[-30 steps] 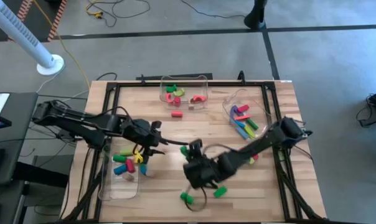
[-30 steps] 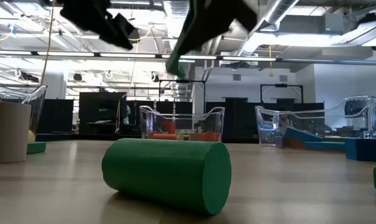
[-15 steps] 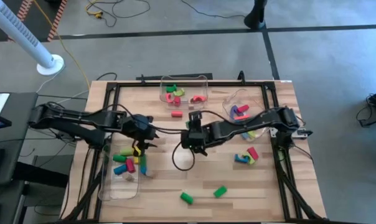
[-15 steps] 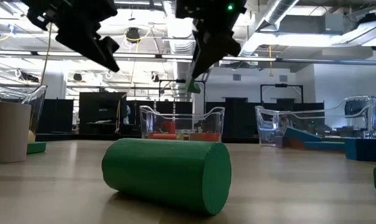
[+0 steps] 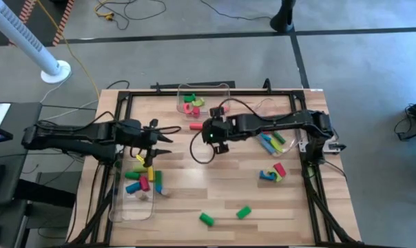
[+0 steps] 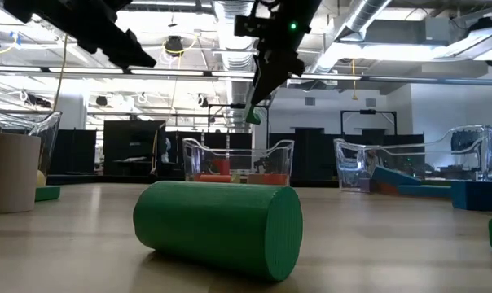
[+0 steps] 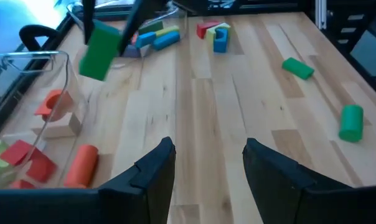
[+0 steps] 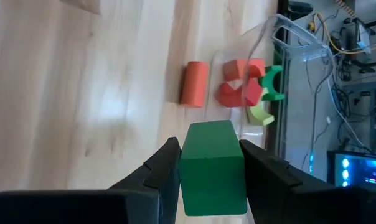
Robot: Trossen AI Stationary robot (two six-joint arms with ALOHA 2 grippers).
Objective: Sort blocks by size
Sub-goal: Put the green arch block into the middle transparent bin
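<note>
We're mid-carry: the right gripper has its jaws clamped on a green block, held in the air above the worktop near the far middle bin. The block's long axis runs straight out from between the jaws, its free end pointing toward that bin with the red and green pieces. Next, we judge, it wants bringing over the bin's rim, then letting go; the orange cylinder lies just outside it. The left gripper waits over the worktop's left side, jaws apart and empty, near the left bin.
</note>
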